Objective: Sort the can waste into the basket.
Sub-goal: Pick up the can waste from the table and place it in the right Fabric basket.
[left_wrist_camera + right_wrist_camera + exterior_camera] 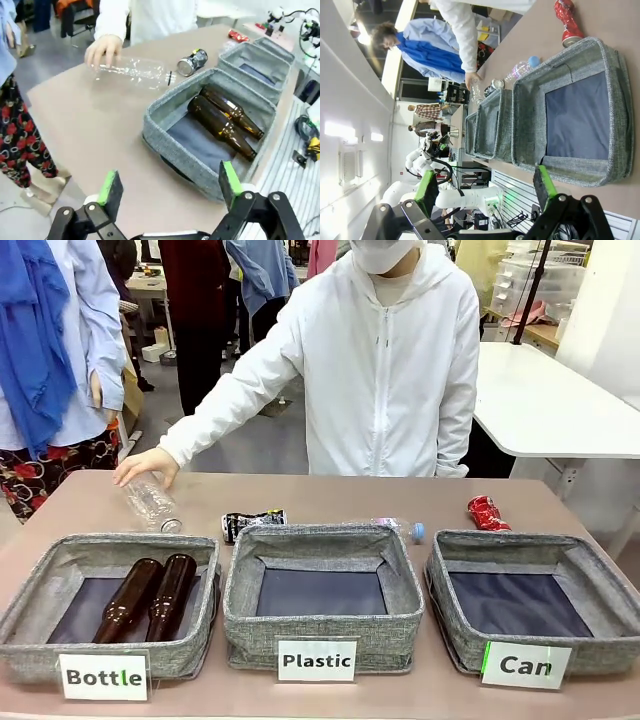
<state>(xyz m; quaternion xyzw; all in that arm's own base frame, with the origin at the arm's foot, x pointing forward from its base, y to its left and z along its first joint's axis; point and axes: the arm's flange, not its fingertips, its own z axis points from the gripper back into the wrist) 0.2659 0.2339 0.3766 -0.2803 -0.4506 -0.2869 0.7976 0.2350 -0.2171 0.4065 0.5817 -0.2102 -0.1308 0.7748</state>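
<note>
Sorting already begun: red can (487, 512) on table just behind empty basket (520, 550); dark can (252, 523) behind middle basket (320, 538); left gripper (170, 182), right gripper (485, 184) both spread, empty; next, probably reach and grasp a can.

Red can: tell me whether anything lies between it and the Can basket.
Nothing visible does. The red can lies on the table just behind the far wall of the Can basket, with no other thing between them. Only that wall itself would have to be cleared on the way in.
</note>
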